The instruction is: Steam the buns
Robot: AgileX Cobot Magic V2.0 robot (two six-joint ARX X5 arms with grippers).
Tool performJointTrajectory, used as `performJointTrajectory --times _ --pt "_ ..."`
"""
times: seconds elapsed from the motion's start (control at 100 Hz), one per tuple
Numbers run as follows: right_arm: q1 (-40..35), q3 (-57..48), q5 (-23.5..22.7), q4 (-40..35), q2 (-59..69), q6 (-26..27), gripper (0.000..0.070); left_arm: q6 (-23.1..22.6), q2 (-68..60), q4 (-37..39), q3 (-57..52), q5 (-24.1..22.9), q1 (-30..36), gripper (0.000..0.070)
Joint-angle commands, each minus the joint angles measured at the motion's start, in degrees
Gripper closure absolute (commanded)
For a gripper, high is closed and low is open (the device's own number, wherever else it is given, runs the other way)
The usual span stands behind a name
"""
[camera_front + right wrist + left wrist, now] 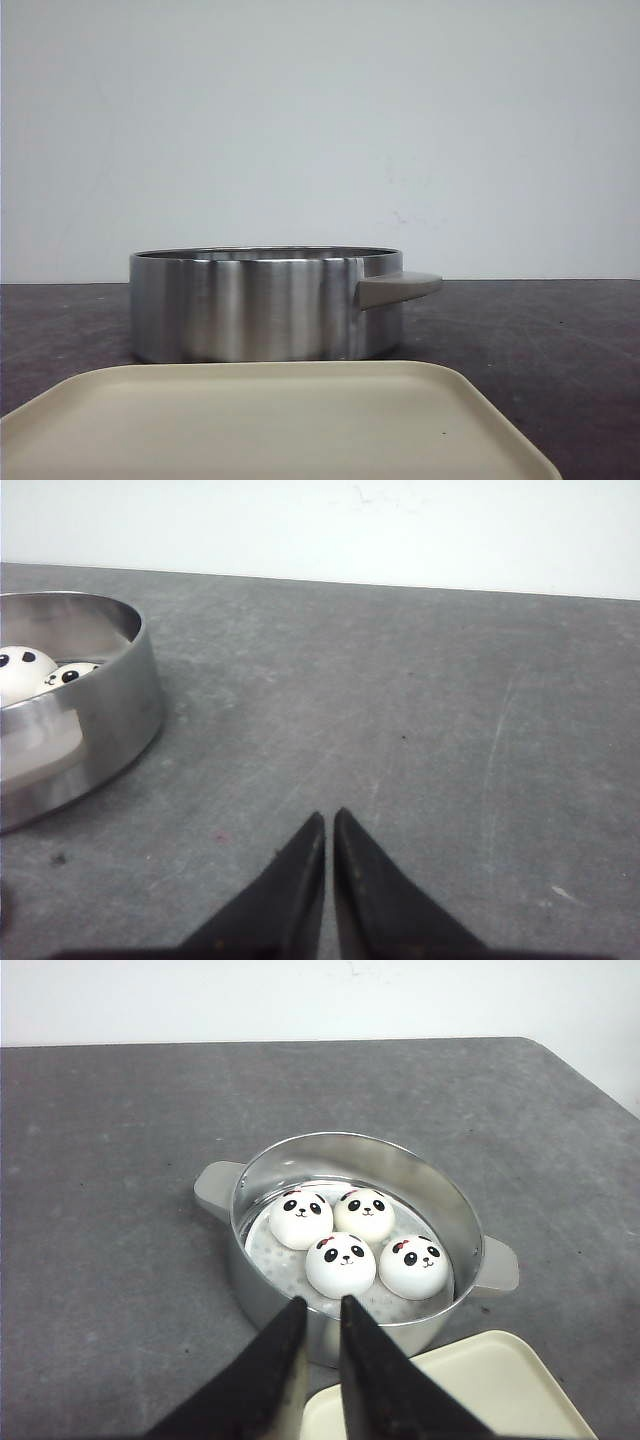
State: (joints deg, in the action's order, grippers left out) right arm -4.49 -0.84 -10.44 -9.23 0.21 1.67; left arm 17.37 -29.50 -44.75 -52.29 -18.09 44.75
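Four white buns with panda faces (341, 1264) sit together inside the steel steamer pot (440, 1185) on its perforated insert. Two of the buns (22, 670) also show over the pot's rim in the right wrist view. My left gripper (321, 1305) hovers above the pot's near rim, empty, its jaws a narrow gap apart. My right gripper (329, 815) is shut and empty over the bare table, off to the side of the pot (110, 710). In the front view the pot (250, 310) hides the buns.
A beige tray (270, 420) lies bare just in front of the pot and also shows in the left wrist view (490, 1380). The pot has grey side handles (497, 1265). The dark grey table (400, 680) ends at a white wall.
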Motion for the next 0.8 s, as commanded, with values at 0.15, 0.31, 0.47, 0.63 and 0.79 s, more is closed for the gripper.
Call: performJointTrajectory --times 0.15,0.31,0.47,0.63,0.79 --pt "-0.1 0.2 -0.1 0.2 0.0 -0.4 0.0693 -11.7 0.1 -1.8 -0.8 -2.6 0.4 0.0674" --pt "-0.1 0.2 -0.1 0.2 0.0 -0.4 0.0692 -16.9 1.0 -5.1 -0.8 -5.9 0.7 0.0674" --pt "-0.1 0.2 -0.1 0.2 0.0 -0.4 0.0692 -19.6 2.8 -3.7 -0.8 -6.3 -1.4 0.0674" --pt "-0.1 0.2 -0.1 0.2 0.0 -0.4 0.0693 -16.0 6.8 5.8 3.2 1.3 -11.1 0.0674" --pt "-0.1 0.2 -0.1 0.2 0.0 -0.4 0.0692 -14.0 15.0 21.9 17.1 6.5 -23.2 0.0674"
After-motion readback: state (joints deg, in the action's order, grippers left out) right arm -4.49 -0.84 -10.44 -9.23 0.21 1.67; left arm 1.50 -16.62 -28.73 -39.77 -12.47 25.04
